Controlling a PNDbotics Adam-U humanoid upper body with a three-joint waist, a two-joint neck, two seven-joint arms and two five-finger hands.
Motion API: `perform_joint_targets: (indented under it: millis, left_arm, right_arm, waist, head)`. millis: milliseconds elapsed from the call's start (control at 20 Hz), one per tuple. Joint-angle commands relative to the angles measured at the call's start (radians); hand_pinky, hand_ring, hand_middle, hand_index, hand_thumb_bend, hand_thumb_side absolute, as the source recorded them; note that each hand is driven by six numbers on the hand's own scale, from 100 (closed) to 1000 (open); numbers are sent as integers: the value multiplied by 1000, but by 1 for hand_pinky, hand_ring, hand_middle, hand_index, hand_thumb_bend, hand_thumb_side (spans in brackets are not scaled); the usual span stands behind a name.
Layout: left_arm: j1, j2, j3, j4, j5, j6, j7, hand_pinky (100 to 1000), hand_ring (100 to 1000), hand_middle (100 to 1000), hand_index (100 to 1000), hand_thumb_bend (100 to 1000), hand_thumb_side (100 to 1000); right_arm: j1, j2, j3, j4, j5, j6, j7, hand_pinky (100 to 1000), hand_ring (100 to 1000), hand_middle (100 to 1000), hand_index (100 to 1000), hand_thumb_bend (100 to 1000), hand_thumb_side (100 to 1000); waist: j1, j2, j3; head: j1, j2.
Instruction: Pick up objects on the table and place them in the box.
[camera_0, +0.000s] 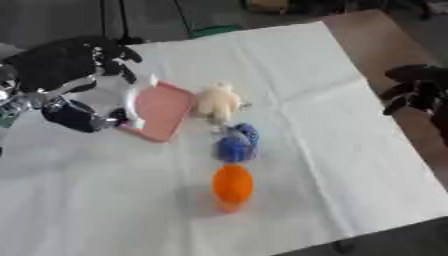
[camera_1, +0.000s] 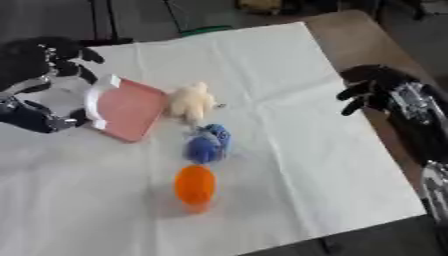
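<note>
A pink box (camera_0: 164, 111) with a white handle lies tilted on the white cloth at the left. My left hand (camera_0: 74, 65) is at its left edge, fingers open short of the top corner and thumb (camera_0: 98, 121) under the lower corner. To the right of the box lies a cream plush toy (camera_0: 217, 101). Below that come a blue soft object (camera_0: 236, 143) and an orange rounded object (camera_0: 233, 185), in a line toward the front. My right hand (camera_1: 374, 89) hovers at the table's right side, fingers relaxed and drooping, holding nothing.
The white cloth (camera_0: 332, 150) covers most of the table. Bare brown tabletop (camera_0: 376, 40) shows along the right. A green item (camera_0: 214, 30) lies beyond the far edge. The table's front edge runs across the lower right.
</note>
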Motion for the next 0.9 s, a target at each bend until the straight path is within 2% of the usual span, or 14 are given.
perform_joint_targets:
  millis: [50,550,900]
  left_arm:
    - [-40,-15,6,66,-66,-22,85,912,830,839,655,349,266]
    - [-78,-80,20,252,-275,-58,248,914,836,840,685,385,288]
    - [-76,-94,29,301,-347,-53,333,910,834,837,707,403,283]
  right_arm:
    - [-11,-21,0,-14,-9,-3,7,539,660,761,744,100,941]
    - [-20,-18,7,-13,-14,-2,16,538,659,760,744,100,944]
    - [-22,-18,9,-12,-14,-2,19,538,658,760,744,100,945]
  waist:
    - [-5,-10,-7]
    - [-6,-6,-28]
    - [-5,-5,-33]
  head:
    - [8,7]
    - [21,4]
    - [23,4]
